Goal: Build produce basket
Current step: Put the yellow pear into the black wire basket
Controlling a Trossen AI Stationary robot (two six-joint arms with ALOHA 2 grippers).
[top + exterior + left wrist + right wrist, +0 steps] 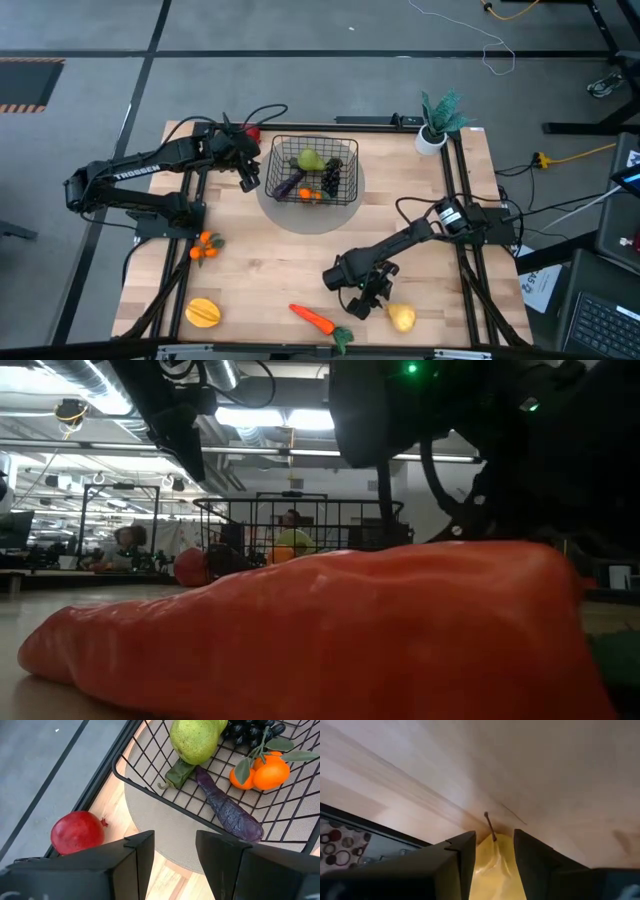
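On the far middle of the counter [270, 260], our basket [312, 170] holds a green pear, eggplant, grapes and small oranges. Outside it we count the red pomegranate [77, 832] by its far-left corner, oranges, a yellow-orange fruit, the carrot [314, 319] and the yellow pear [494, 865].

Our right pincer [492, 865] is just short of that pear, fingers apart; our left pincer [174, 865] hangs open beside the basket, near the pomegranate.

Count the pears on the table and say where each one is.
2. A green pear lies in the basket. A yellow pear lies on the table's near right edge, just beyond the open fingers of the right hand. Others may be hidden.
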